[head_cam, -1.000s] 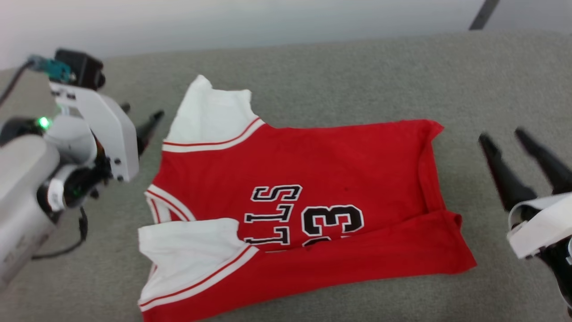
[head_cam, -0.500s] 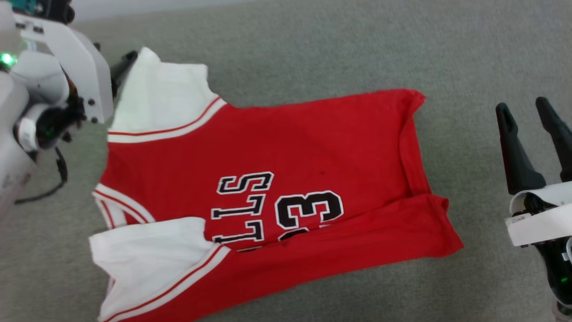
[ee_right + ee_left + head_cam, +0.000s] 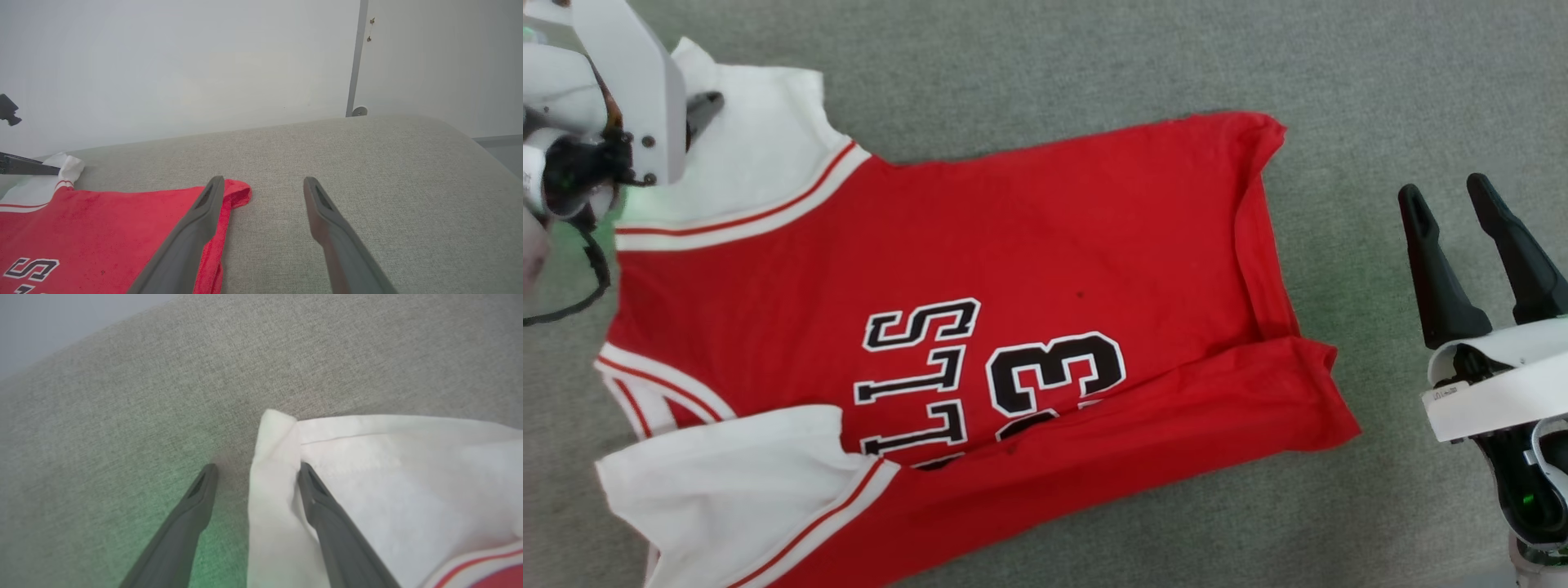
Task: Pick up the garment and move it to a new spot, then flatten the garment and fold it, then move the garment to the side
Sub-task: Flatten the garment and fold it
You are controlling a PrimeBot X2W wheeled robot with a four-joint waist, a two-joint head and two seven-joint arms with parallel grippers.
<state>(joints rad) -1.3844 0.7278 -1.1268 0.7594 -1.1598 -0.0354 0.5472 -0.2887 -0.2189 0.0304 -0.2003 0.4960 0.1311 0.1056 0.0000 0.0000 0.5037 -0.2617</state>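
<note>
shirt [image 3: 1013, 269] flat on the grey cushion [image 3: 1094, 65], near side folded over. left gripper [image 3: 257, 467] astride the corner of the far white sleeve [image 3: 388, 477], jaws apart. right gripper [image 3: 1444, 189] beside the hem, jaws apart.

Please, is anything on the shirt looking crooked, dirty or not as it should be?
Yes. The garment is not flat: its near long edge is folded over the front, hiding part of the printed number. The hem on the right is curled up. A small dark speck marks the red cloth.
</note>
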